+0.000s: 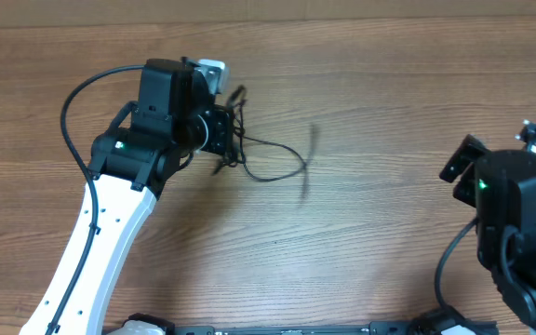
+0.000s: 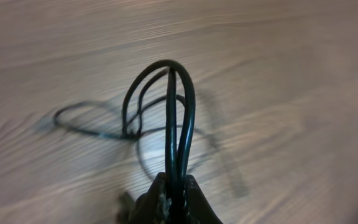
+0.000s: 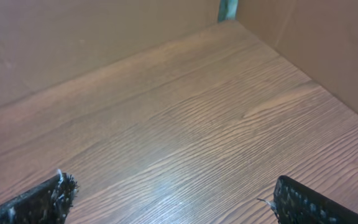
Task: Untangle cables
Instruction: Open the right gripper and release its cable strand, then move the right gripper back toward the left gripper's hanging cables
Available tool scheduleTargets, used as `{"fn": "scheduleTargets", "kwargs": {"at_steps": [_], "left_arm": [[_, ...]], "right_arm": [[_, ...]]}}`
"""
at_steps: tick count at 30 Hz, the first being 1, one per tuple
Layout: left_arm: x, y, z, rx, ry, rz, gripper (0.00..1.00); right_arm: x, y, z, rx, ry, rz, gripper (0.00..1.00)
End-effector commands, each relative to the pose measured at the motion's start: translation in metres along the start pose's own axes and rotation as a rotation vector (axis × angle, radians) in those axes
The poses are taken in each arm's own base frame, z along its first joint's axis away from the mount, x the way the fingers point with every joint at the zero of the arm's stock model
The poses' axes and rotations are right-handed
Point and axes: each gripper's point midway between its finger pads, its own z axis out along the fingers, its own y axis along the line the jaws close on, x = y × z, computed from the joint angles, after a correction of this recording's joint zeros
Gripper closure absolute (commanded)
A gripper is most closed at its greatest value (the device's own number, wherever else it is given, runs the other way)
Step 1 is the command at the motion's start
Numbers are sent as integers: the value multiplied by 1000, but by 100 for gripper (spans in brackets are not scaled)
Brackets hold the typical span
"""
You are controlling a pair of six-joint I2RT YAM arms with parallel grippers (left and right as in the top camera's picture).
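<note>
The cables [image 1: 266, 160] are thin black cords hanging in a loose tangle left of the table's middle. My left gripper [image 1: 223, 130] is shut on a bunch of their strands. In the left wrist view those cables [image 2: 178, 118] rise in arched loops from between my pinched fingers [image 2: 192, 198], and more loops hang above the wood behind. A blurred dark streak of cord [image 1: 309, 158] hangs right of the tangle. My right gripper [image 3: 169, 199] is open at the far right, with only bare wood between its fingertips [image 3: 294, 199].
A brown wall [image 3: 316, 43] borders the table beside the right arm, meeting a back wall at a corner [image 3: 227, 12]. The left arm's thick black wiring [image 1: 74, 121] arcs out to its left. The right arm [image 1: 519, 205] sits at the table's right edge.
</note>
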Motion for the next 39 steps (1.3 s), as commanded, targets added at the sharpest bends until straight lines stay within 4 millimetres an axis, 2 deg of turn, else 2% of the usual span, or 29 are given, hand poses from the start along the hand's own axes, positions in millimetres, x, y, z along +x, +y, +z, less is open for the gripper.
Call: {"fn": "scheduleTargets", "kwargs": {"at_steps": [1, 6, 8, 14, 18, 20, 23, 27, 32, 39], "left_arm": [[-6, -34, -7, 187, -26, 135, 96], [-5, -43, -9, 242, -26, 154, 96], [-5, -45, -10, 252, -26, 155, 96], [-7, -57, -15, 323, -34, 159, 96], [-11, -67, -22, 374, -46, 166, 96], [-13, -71, -25, 394, -54, 167, 96], [-20, -82, -35, 452, -73, 171, 96], [-34, -87, -44, 467, -96, 87, 96], [-50, -106, -62, 584, -126, 20, 96], [-61, -110, -67, 620, -115, -152, 96]], "right_arm": [[1, 12, 2, -42, 32, 0, 0], [14, 30, 14, -82, 107, -43, 0], [19, 43, 18, -127, 140, -119, 0], [44, 109, 23, -445, 243, -426, 0], [68, 148, 12, -708, 299, -603, 0], [77, 160, 7, -801, 321, -646, 0], [86, 177, 4, -900, 352, -663, 0], [93, 189, 5, -958, 390, -655, 0], [100, 204, 8, -1038, 396, -688, 0], [99, 226, 15, -1108, 377, -671, 5]]}}
